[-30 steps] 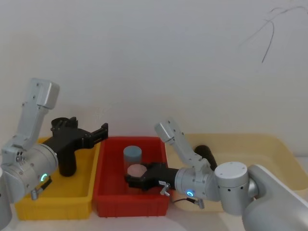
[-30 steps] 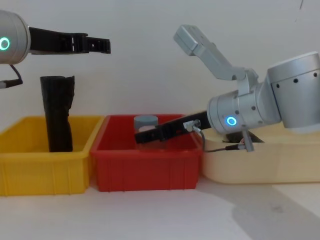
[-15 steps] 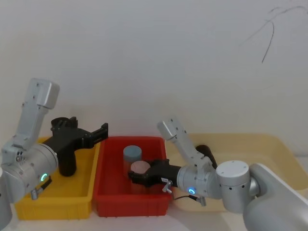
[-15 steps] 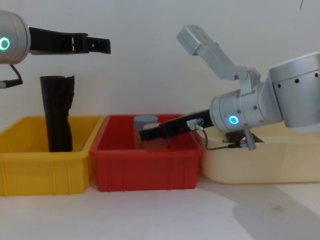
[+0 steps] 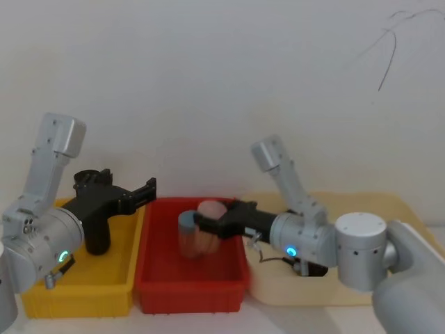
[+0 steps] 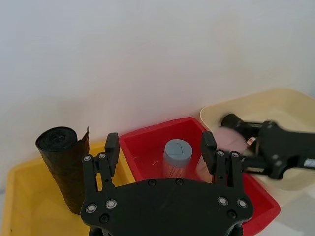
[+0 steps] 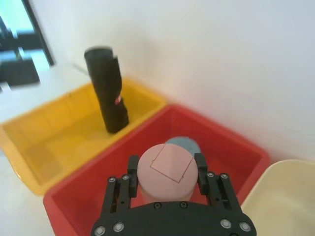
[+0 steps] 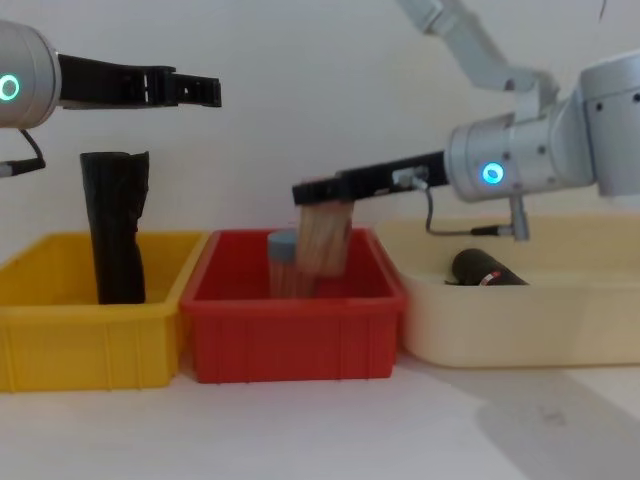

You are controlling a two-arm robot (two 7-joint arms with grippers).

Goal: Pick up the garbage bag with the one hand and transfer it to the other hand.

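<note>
Chest view: the smooth black cylindrical object lies untouched in the cream plastic tray. The right hand clamps a pink-topped clear jar above the red plastic bin, probably clearing it. The left hand is spread wide and empty, waiting over the yellow plastic bin.

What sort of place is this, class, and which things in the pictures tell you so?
Probably a robot test bench in a lab: three plastic bins, yellow, red and cream, stand in a row against a bare white wall, with two robot arms reaching over them.
</note>
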